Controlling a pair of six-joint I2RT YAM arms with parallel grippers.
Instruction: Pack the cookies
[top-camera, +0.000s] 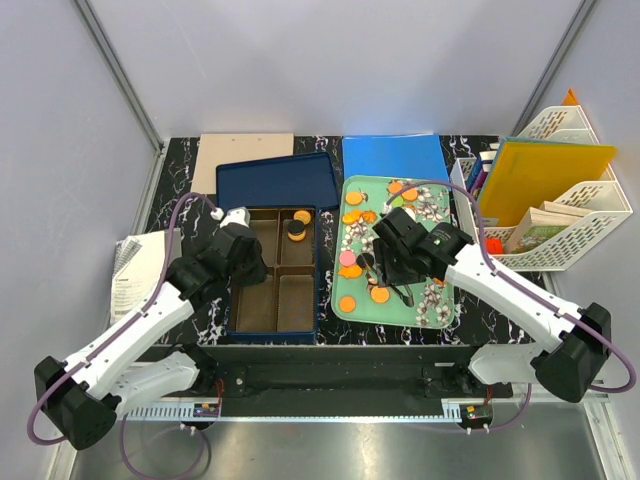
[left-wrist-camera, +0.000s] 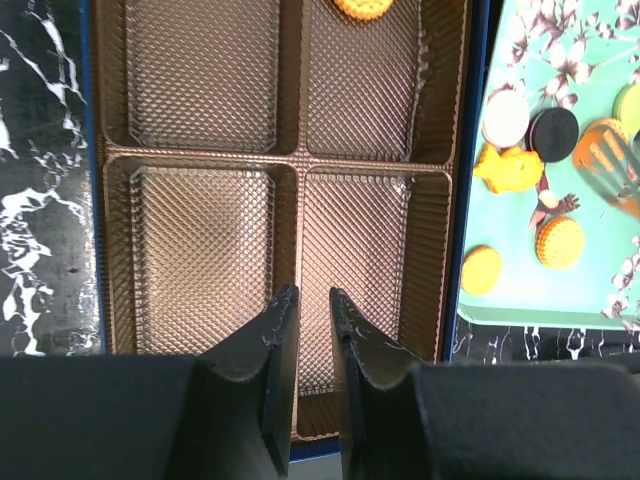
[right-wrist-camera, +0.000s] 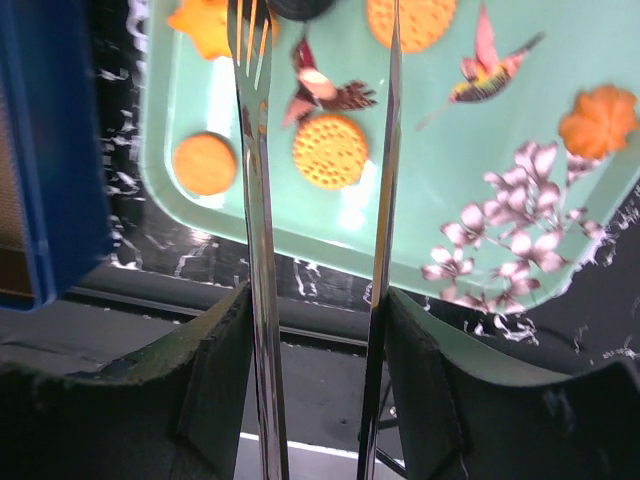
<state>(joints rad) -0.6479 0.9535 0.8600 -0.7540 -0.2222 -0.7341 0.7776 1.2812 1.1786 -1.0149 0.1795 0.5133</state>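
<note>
The cookies (top-camera: 354, 198) lie scattered on the mint-green tray (top-camera: 445, 305), mostly orange, with a pink one (top-camera: 347, 258). Three more cookies (top-camera: 298, 224) sit in the far right compartment of the brown insert in the blue box (top-camera: 278, 285). My right gripper (right-wrist-camera: 318, 300) holds metal tongs (right-wrist-camera: 250, 200), whose tips reach over the tray near an orange cookie (right-wrist-camera: 330, 150) and a black one (right-wrist-camera: 300, 8). My left gripper (left-wrist-camera: 313, 295) hovers over the box's near compartments, its jaws a narrow gap apart with nothing between. The left wrist view shows the tongs' tip (left-wrist-camera: 612, 165) over an orange cookie.
The box's blue lid (top-camera: 278, 180) lies behind it, next to a tan board (top-camera: 245, 150) and a blue folder (top-camera: 395, 158). White file racks (top-camera: 560, 200) stand at the right. Papers (top-camera: 135, 270) lie at the left table edge.
</note>
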